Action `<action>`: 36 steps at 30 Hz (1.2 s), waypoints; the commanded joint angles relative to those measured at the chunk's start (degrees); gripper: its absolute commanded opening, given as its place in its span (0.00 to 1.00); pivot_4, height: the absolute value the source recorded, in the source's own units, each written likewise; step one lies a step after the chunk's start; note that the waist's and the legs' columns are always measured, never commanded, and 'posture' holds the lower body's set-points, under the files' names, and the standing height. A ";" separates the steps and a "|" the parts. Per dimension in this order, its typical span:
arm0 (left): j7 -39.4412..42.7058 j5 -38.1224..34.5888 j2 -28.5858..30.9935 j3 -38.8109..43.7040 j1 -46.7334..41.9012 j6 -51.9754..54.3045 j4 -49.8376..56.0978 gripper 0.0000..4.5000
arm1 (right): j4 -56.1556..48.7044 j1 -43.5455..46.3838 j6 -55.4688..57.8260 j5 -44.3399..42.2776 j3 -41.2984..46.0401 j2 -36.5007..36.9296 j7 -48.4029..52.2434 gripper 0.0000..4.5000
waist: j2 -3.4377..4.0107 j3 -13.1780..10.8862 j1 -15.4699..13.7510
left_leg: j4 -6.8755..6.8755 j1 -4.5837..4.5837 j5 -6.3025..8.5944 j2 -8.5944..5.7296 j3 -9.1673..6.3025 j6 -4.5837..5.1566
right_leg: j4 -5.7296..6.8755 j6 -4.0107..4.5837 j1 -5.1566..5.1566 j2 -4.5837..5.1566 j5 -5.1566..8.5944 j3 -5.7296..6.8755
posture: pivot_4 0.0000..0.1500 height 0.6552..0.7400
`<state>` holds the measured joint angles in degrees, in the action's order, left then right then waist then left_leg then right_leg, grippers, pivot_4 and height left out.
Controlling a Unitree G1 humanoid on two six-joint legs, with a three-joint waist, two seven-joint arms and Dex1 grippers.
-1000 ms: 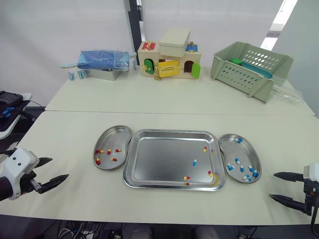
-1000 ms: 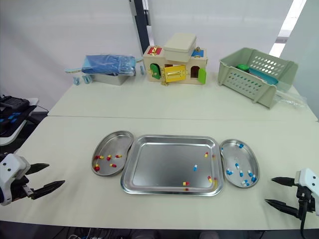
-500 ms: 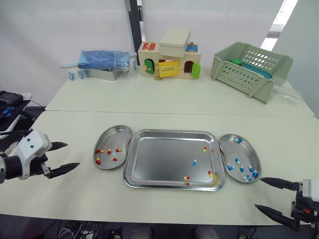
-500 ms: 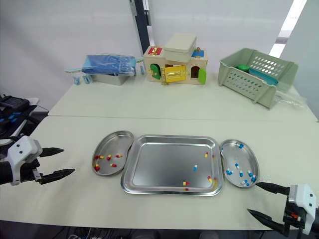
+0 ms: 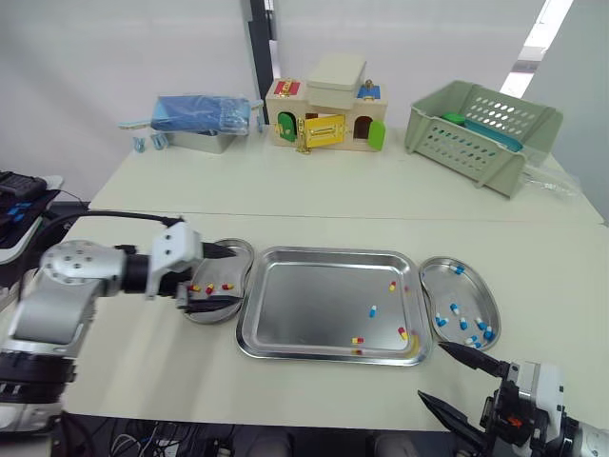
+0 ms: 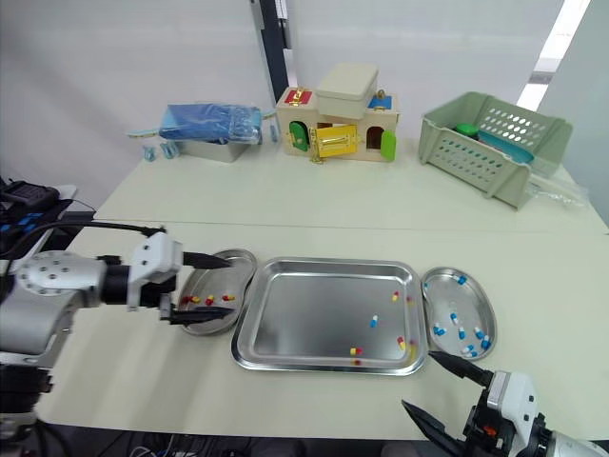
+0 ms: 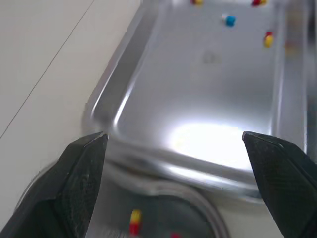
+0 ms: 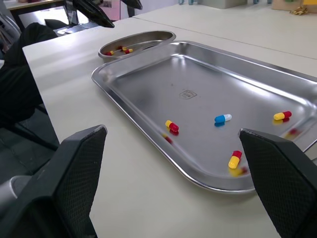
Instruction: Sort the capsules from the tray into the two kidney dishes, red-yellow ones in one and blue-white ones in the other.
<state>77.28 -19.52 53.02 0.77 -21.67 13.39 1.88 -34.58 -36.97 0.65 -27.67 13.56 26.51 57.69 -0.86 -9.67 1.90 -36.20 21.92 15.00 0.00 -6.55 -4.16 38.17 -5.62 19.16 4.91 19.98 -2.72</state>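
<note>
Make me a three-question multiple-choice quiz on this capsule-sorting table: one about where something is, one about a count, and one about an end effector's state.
1. Where is the left end effector?
A) above the left kidney dish
B) inside the green basket
C) above the right kidney dish

2. How many blue-white capsules lie in the tray?
A) none
B) one
C) three

3. What state is the right end effector in?
A) shut on a capsule
B) shut, empty
C) open, empty

Answers:
1 A: its fingers hang over that dish.
2 B: a single blue-white one lies there beside three red-yellow capsules.
3 C: its two fingers stand apart with nothing between them.
</note>
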 commanded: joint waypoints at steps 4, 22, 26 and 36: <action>3.42 -0.12 -2.85 -5.84 -4.27 -0.81 2.33 1.00 | -1.99 -2.05 -4.28 1.45 -0.61 0.04 -1.57 1.00 | 0.02 0.00 0.78 | 0.01 -0.04 -0.01 0.04 0.01 0.01 | 0.06 0.01 0.01 -0.05 0.00 -0.03 | 1.00 1.00; 2.82 12.77 -18.21 -25.52 -13.85 0.49 -2.92 1.00 | -0.25 -4.92 -7.79 3.66 -3.26 -1.11 -6.73 1.00 | 0.00 0.01 0.00 | -0.18 0.01 -0.01 -0.02 -0.03 0.01 | 0.08 0.01 -0.04 -0.04 0.00 -0.02 | 1.00 1.00; -0.16 13.44 -21.36 -26.17 -14.52 4.33 -1.64 1.00 | -0.18 -5.21 -8.25 3.69 -3.65 -0.58 -7.44 1.00 | 0.00 0.01 -0.11 | -0.22 0.04 -0.01 -0.03 -0.06 0.01 | 0.09 0.01 -0.05 -0.04 0.00 -0.01 | 1.00 1.00; -4.54 15.18 -24.02 -28.22 -12.94 8.73 0.97 1.00 | -0.67 -5.54 -7.90 3.23 -3.96 -0.55 -9.05 1.00 | 0.01 0.01 -0.07 | -0.28 0.05 -0.01 -0.04 -0.09 0.01 | 0.14 0.01 -0.05 -0.04 0.00 0.00 | 1.00 1.00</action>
<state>73.72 -4.88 29.50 -27.01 -34.40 21.56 0.79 -32.94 -42.07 -6.88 -23.75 9.43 25.79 49.20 -0.86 -9.66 1.83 -36.49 21.97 15.00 -0.04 -6.64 -4.15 38.32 -5.61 19.11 4.87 19.99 -2.72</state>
